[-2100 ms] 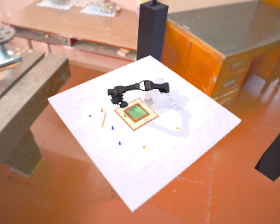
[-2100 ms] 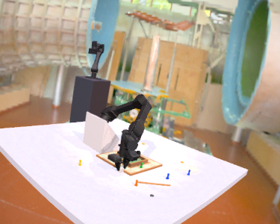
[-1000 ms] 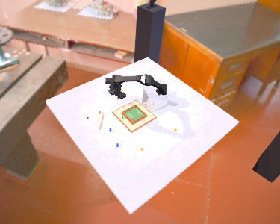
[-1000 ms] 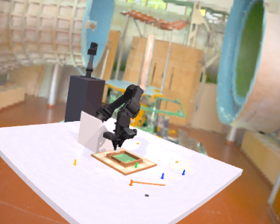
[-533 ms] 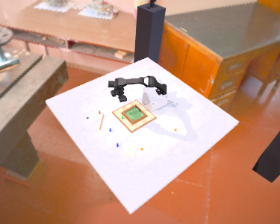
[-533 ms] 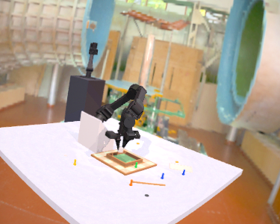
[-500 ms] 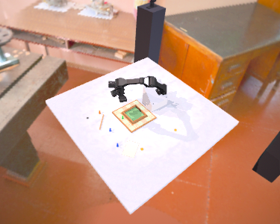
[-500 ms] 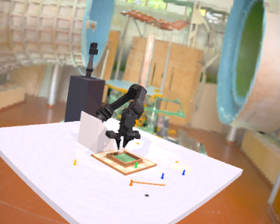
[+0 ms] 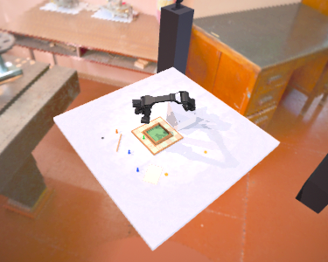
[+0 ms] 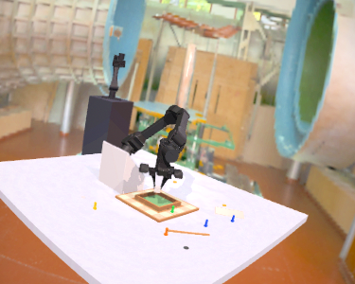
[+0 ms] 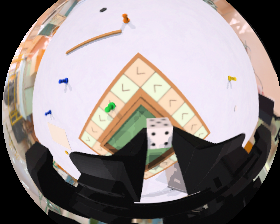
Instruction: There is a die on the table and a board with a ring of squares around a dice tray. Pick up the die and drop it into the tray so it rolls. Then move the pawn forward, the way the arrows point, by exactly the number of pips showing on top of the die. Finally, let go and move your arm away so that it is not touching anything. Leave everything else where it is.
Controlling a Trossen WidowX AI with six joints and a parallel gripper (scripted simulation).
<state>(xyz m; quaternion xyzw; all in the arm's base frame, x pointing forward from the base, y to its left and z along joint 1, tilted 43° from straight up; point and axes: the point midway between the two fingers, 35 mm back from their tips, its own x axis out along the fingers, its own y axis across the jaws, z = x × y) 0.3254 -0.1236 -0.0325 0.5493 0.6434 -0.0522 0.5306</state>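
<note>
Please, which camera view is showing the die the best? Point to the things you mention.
The wrist view: the die (image 11: 159, 133) is large there, between the gripper's fingers, with dots visible on two faces. The exterior view shows only a small pale shape at the fingertips, no dots readable. In the top view I cannot make it out.

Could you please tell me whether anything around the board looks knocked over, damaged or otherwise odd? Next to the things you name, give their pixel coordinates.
Nothing stands out. The green pawn (image 9: 143, 137) (image 10: 172, 209) (image 11: 110, 107) stands upright on the board (image 9: 155, 152) (image 10: 159, 219) (image 11: 138, 56), whose ring looks intact. The die (image 11: 159, 134) is between the fingers, in keeping with the task. The orange stick (image 9: 119, 142) (image 10: 191, 233) (image 11: 92, 40) lies flat, apart from the board.
</note>
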